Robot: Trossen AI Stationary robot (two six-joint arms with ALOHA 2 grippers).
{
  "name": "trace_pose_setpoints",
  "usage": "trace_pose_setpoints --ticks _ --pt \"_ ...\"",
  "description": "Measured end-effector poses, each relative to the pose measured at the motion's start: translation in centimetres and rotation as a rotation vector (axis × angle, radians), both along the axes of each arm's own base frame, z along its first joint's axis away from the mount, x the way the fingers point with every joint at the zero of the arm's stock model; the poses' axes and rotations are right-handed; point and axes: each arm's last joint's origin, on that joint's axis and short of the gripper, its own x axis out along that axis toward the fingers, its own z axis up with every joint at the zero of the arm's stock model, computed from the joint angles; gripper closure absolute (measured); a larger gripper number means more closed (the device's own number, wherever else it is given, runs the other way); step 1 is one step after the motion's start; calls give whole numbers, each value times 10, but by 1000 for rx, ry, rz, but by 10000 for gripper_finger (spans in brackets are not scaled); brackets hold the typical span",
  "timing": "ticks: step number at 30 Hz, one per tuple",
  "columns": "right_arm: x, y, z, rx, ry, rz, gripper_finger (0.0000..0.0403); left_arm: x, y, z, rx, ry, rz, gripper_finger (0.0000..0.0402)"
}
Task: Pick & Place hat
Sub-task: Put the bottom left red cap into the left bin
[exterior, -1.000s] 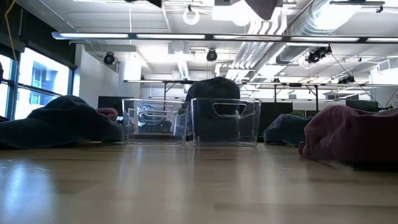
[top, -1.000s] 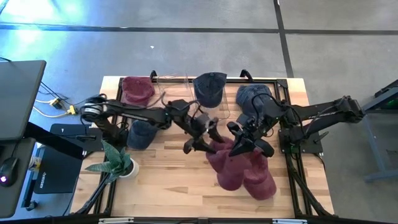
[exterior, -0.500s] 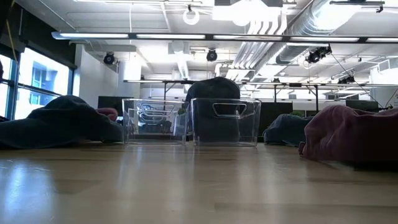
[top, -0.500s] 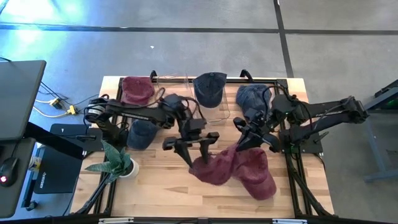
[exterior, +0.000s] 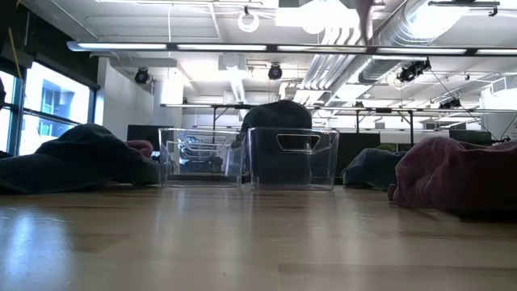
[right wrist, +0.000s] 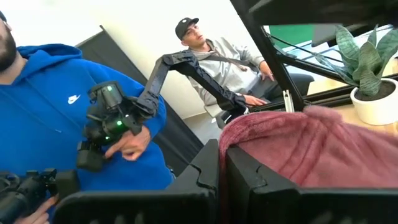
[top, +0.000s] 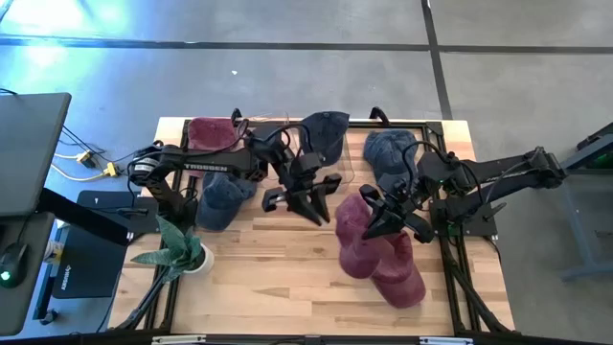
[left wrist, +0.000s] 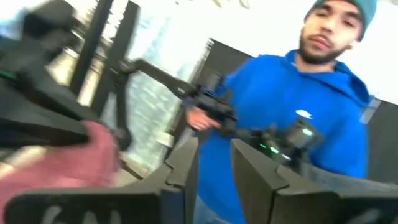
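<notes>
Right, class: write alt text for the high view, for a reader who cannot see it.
Seen from above, the right gripper holds up a maroon hat over a wooden table, while the left gripper hovers empty beside it. More hats, navy and maroon, lie around.

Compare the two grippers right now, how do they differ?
The right gripper is shut on the maroon hat, pinching its edge; the left gripper holds nothing, with a narrow gap showing between its fingers in its wrist view. The right gripper sits over the table's right half, the left gripper nearer the middle, by the clear bins. Both hang above the wooden table.
</notes>
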Motion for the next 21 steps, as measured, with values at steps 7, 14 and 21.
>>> trace_pose_setpoints --ticks 7,14,21 --pt "-1 2 1 4 -1 14 399 6 5 -9 109 -101 159 308" --pt "-2 2 5 8 -51 14 398 25 3 -41 121 108 281 181" --pt "-2 2 6 -30 -98 13 397 39 -19 -58 69 125 152 91"
